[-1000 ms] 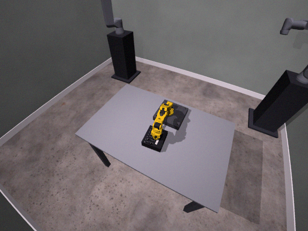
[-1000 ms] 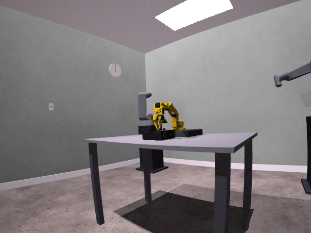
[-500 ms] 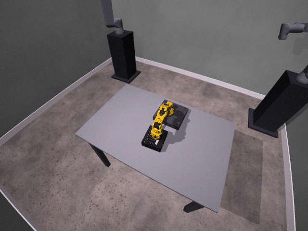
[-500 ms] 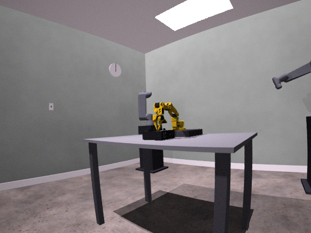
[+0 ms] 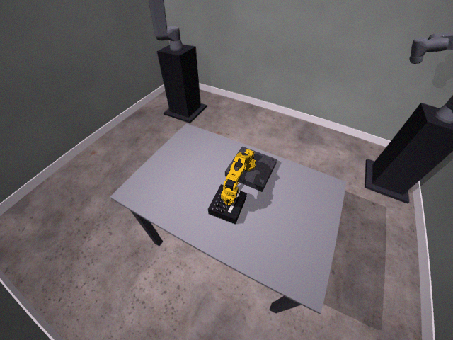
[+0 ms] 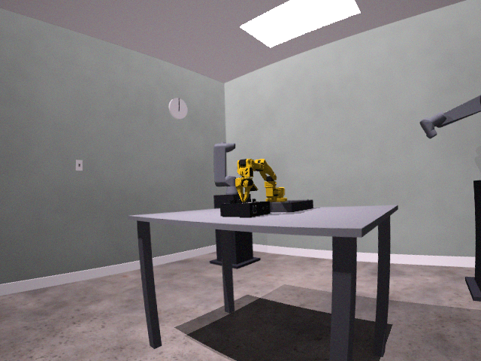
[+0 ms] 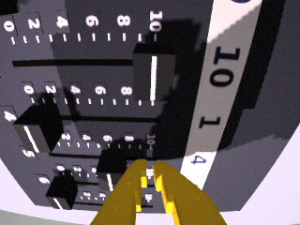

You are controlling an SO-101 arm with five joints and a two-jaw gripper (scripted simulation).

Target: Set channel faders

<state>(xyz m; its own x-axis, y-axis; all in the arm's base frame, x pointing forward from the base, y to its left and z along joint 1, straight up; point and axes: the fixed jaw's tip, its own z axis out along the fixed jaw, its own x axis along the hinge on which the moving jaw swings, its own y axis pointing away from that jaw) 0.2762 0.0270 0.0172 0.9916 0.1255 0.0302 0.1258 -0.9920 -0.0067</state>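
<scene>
The black lighting desk (image 5: 222,216) (image 6: 237,210) (image 7: 187,0) sits mid-table in front of the yellow arm. In the wrist view a white tape strip (image 7: 232,56) along its right side reads 0, 10, 1, 4. My gripper (image 7: 150,180) (image 5: 228,200) (image 6: 243,201) is shut and empty, tips just right of the fourth-row cap.
The arm's dark base plate (image 5: 265,168) (image 6: 299,204) lies behind the desk on the grey table (image 5: 292,237) (image 6: 310,221). Two black pedestals (image 5: 180,80) (image 5: 405,157) with grey arms stand on the floor beyond the table.
</scene>
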